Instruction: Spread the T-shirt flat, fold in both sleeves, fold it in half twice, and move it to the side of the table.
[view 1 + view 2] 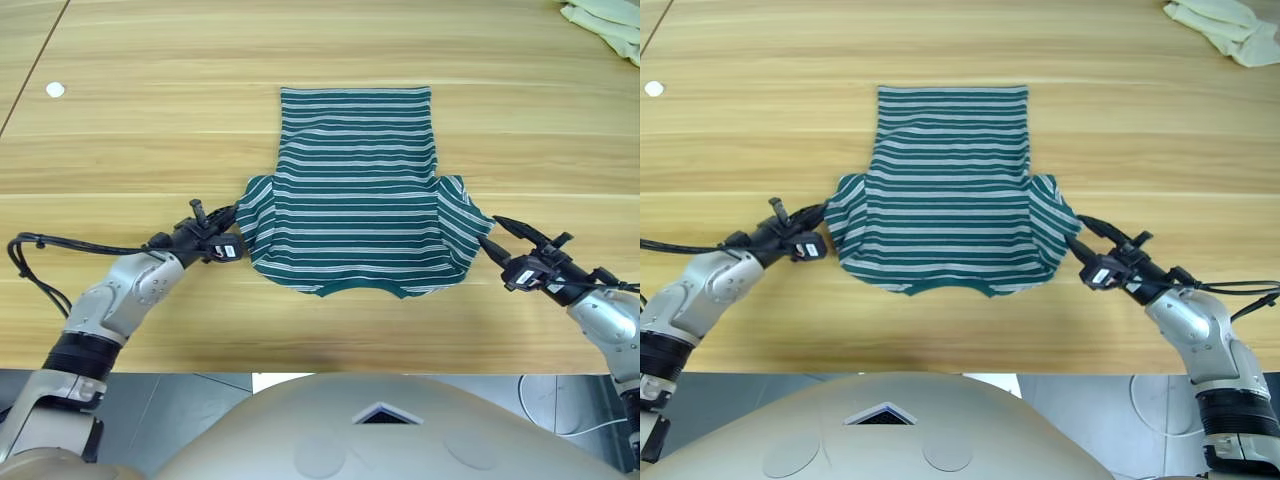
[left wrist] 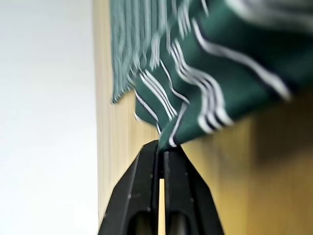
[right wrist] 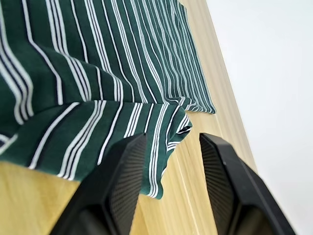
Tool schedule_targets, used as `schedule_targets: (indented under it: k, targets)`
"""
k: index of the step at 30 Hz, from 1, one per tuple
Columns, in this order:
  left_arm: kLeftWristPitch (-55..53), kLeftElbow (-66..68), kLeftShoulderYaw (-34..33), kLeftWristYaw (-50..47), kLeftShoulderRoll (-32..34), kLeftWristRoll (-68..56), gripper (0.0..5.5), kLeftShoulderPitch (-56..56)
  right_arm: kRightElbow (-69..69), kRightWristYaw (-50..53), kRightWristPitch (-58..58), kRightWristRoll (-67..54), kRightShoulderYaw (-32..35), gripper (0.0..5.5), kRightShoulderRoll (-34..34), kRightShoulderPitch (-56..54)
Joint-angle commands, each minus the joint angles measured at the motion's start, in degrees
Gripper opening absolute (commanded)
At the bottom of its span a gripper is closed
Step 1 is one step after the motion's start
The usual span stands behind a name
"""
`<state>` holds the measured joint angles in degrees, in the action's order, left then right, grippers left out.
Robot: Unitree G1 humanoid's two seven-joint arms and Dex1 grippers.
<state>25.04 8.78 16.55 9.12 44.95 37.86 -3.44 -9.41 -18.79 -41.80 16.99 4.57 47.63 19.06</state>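
- Our left claw (image 1: pixel 233 250) is pressed together on the edge of the left-hand sleeve, pinching a thin fold of cloth.
- The T-shirt (image 1: pixel 355 190) lies in the middle of the worktop (image 1: pixel 150 120), neck towards us, with its sleeves bunched at the sides.
- We judge it light, soft and limp. It will sag and slide unless we take it by the sleeve edges or hems, both sides together.
- We find no readable label or print on it.
- Our right claw (image 1: pixel 488 232) is spread, with the other sleeve's edge just at its opening.
- A pale cloth (image 1: pixel 605 25) lies at the far right corner.
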Motion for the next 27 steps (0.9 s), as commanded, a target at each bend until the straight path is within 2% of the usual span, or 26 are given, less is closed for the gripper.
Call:
schedule_targets:
  k: [1,12,18,24,27]
  targets:
    - [1.5,-0.6,0.3,-2.4,-2.4,-0.2,0.01,-2.5,-0.1,0.2,0.3,0.4,0.2,2.0,-0.2,-0.2]
    - [6.2,-2.5,-2.4,-11.3,-5.3,1.5,0.01,2.2,-2.0,0.6,0.0,1.2,-1.0,2.0,-0.9,-0.9]
    - [8.7,0.2,0.8,-11.1,-7.9,2.8,0.01,5.5,-2.1,0.7,0.3,2.0,-1.6,2.0,-1.6,-1.3]
    - [13.2,6.1,8.0,-8.2,-12.0,3.4,0.01,7.7,-2.0,0.9,0.5,2.6,-2.4,2.0,-2.1,-2.0]
    - [14.2,8.4,8.9,-6.8,-13.9,1.3,0.59,9.2,-2.0,1.1,0.7,2.7,-2.8,2.0,-2.4,-2.1]
